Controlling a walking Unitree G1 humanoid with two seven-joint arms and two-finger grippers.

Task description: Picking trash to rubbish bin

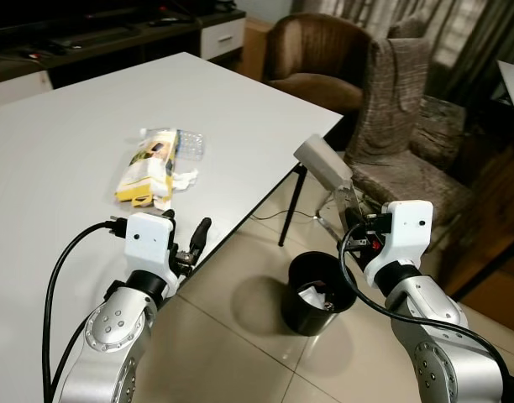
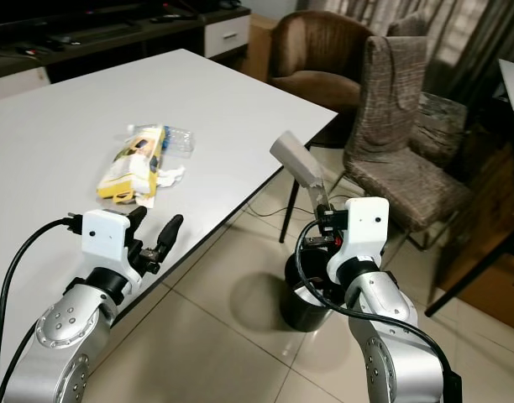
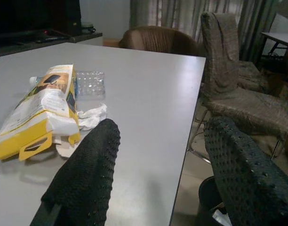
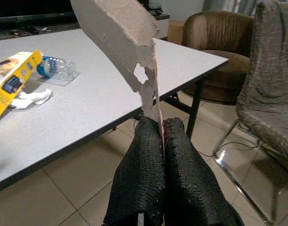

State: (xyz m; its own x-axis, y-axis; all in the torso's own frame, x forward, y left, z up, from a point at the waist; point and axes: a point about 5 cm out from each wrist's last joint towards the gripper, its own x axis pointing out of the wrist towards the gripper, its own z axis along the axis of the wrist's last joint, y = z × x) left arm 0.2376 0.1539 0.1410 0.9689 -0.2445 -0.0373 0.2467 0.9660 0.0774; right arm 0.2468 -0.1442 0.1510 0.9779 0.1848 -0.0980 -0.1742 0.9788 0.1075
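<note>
Holding: right gripper (image 4: pixel 156 141) clenched on torn cardboard piece (image 4: pixel 118 33), pinched at its thin ragged lower edge, above the rubbish bin (image 1: pixel 317 293).
Handling: light, stiff, likely to pivot.
Left gripper (image 3: pixel 158 174): released, over the table (image 1: pixel 64 134) edge.

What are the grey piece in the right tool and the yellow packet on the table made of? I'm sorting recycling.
The torn grey flat piece pinched in the right tool looks like matte cardboard: its ragged edge shows a fibrous tear. The yellow-and-white packet on the white table is probably printed carton, given its die-cut handle slot and folded flaps, though the finish is hard to judge.
</note>
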